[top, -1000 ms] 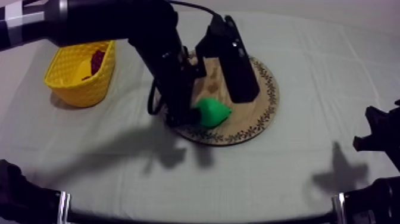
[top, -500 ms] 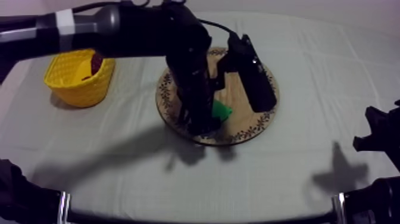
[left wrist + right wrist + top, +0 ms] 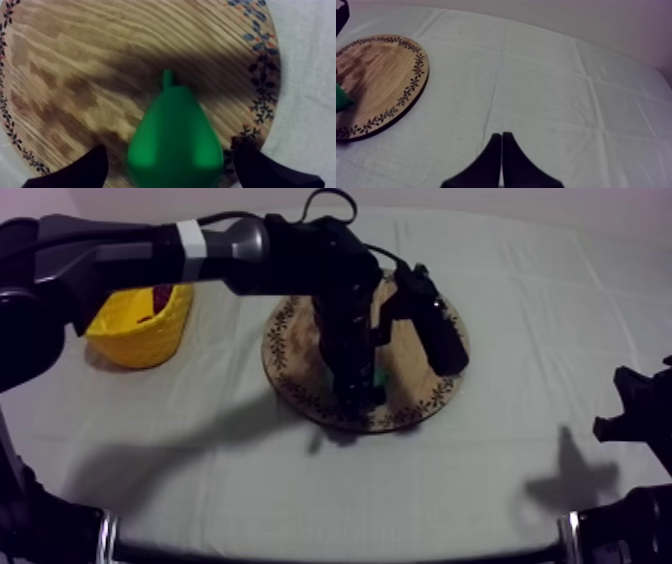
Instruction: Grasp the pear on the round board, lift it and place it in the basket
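Observation:
The green pear [image 3: 175,140] lies on the round wooden board [image 3: 90,70], stem pointing to the right. My left gripper [image 3: 172,162] is open, and its black fingers [image 3: 75,172] stand apart on either side of the pear. From above, the left arm reaches over the board [image 3: 430,393] and its gripper [image 3: 356,388] covers most of the pear [image 3: 373,376]. The yellow basket [image 3: 135,333] stands at the left of the table. My right gripper [image 3: 501,150] is shut on nothing over the bare cloth, and rests low at the right [image 3: 632,413].
A small red fruit [image 3: 158,296] lies inside the basket. The right wrist view has the board [image 3: 381,70] off to one side with a sliver of the pear [image 3: 341,99] on it. Bare cloth lies in front of the board and to its right.
My left arm has swung to the right across the board and come down over the pear, which now hides under the gripper. The right arm has not moved.

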